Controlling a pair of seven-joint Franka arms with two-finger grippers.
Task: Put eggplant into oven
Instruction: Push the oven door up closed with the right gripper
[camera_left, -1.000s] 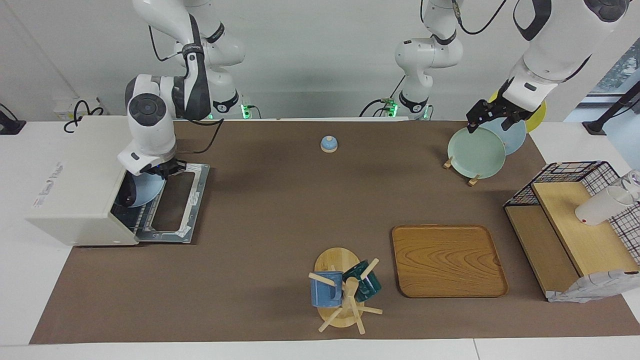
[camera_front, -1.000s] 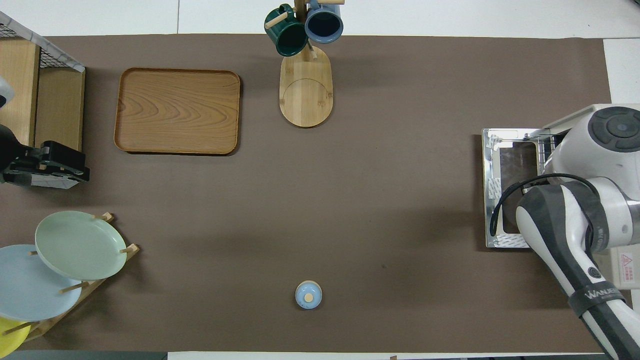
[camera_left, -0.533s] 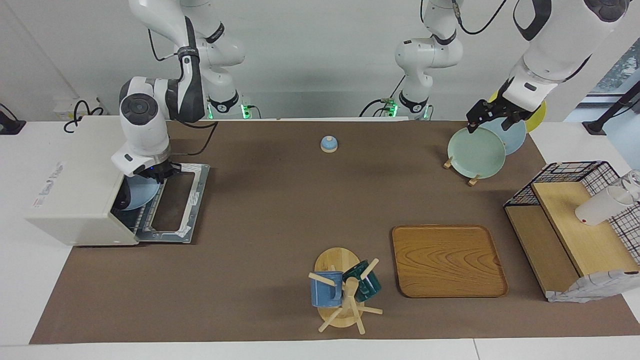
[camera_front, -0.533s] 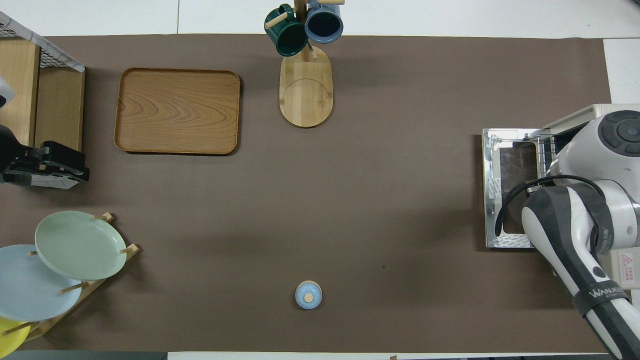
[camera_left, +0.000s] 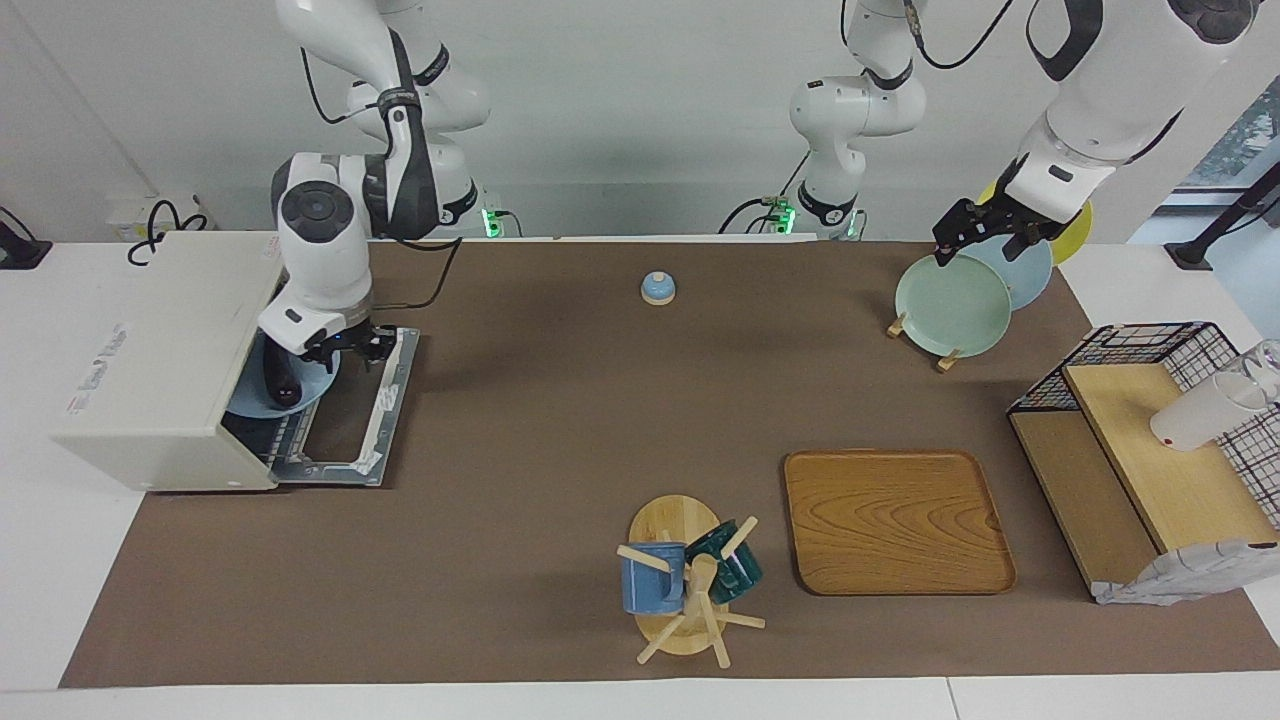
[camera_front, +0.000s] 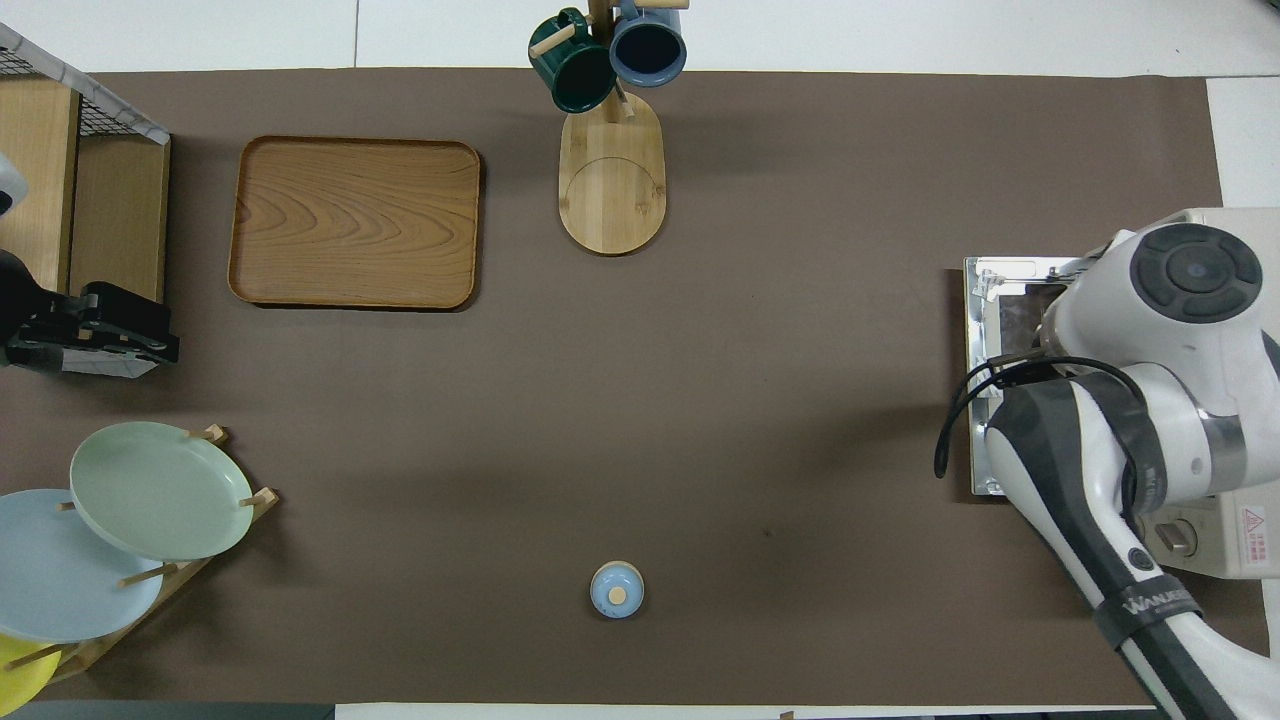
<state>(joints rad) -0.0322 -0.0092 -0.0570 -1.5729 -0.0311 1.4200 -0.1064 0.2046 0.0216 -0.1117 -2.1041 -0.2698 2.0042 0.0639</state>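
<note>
The cream-white oven (camera_left: 150, 340) stands at the right arm's end of the table with its door (camera_left: 345, 425) dropped open. The dark eggplant (camera_left: 279, 378) lies on a light blue plate (camera_left: 308, 392) in the oven's mouth, on the wire rack. My right gripper (camera_left: 348, 348) hovers over the inner edge of the door, just outside the mouth, open and clear of the eggplant. In the overhead view the right arm hides the gripper, plate and eggplant; only the oven (camera_front: 1235, 545) and the door (camera_front: 1000, 300) show. My left gripper (camera_left: 962, 235) waits open and holding nothing above the plate rack.
A rack of green, blue and yellow plates (camera_left: 950, 305) stands near the left arm. A small blue lidded pot (camera_left: 657, 288) sits mid-table near the robots. A wooden tray (camera_left: 895, 520), a mug tree (camera_left: 690, 580) and a wire shelf unit (camera_left: 1150, 450) stand farther out.
The right gripper has drawn back out of the oven's mouth to over the door and its fingers have parted. The eggplant stays on the plate inside. The left arm has not moved.
</note>
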